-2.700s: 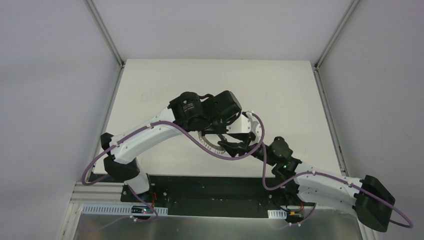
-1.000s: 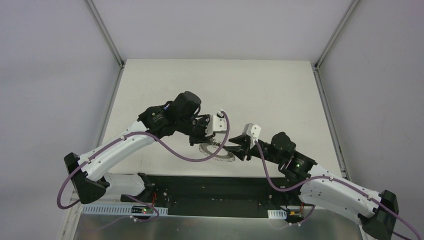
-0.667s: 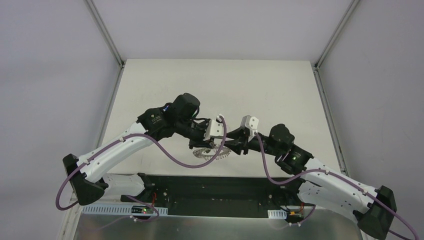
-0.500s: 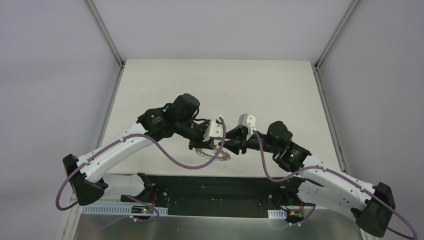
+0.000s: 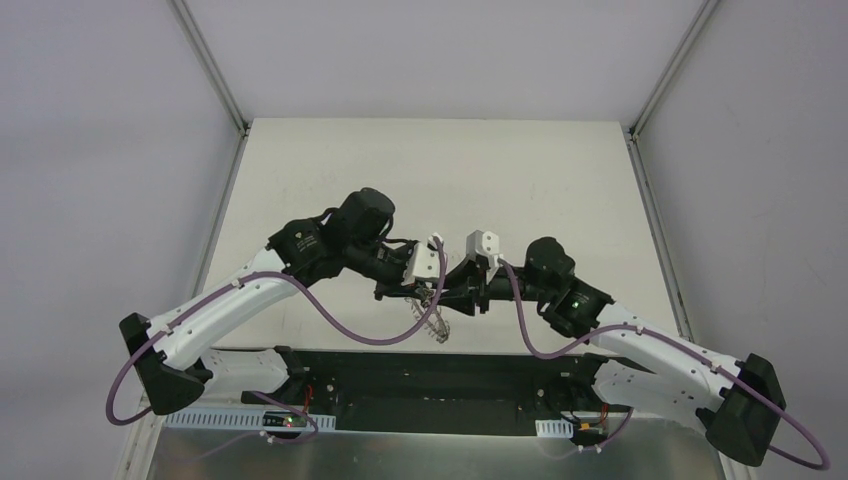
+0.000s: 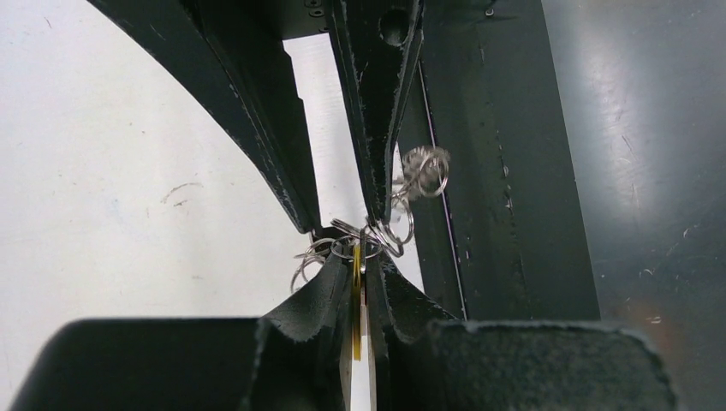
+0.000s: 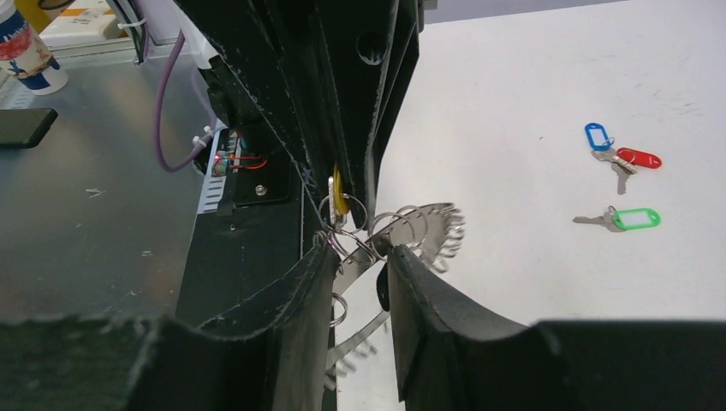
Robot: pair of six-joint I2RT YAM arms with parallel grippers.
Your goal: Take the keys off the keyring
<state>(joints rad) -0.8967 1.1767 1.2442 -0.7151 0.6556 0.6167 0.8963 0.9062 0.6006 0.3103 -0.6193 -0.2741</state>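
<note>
The keyring [image 5: 432, 322] hangs tilted in the air near the table's front edge, between my two grippers. My left gripper [image 6: 358, 257] is shut on the yellow tag [image 6: 356, 300] of a key that hangs on the ring's small wire loops. My right gripper [image 7: 360, 248] faces it tip to tip, its fingers closing across the keyring's [image 7: 428, 227] flat band just below the yellow tag [image 7: 340, 201]. Three loose keys lie on the table to the right, with a blue tag [image 7: 598, 135], a red tag [image 7: 639, 157] and a green tag [image 7: 637, 218].
The black base strip [image 5: 430, 375] and a bare metal shelf [image 7: 86, 223] run right below the grippers at the table's near edge. A printed can [image 7: 21, 51] stands on the shelf. White walls enclose the table [image 5: 500, 170].
The two grippers have drawn together. The keyring now hangs edge-down between them. The right jaws have narrowed clearly.
</note>
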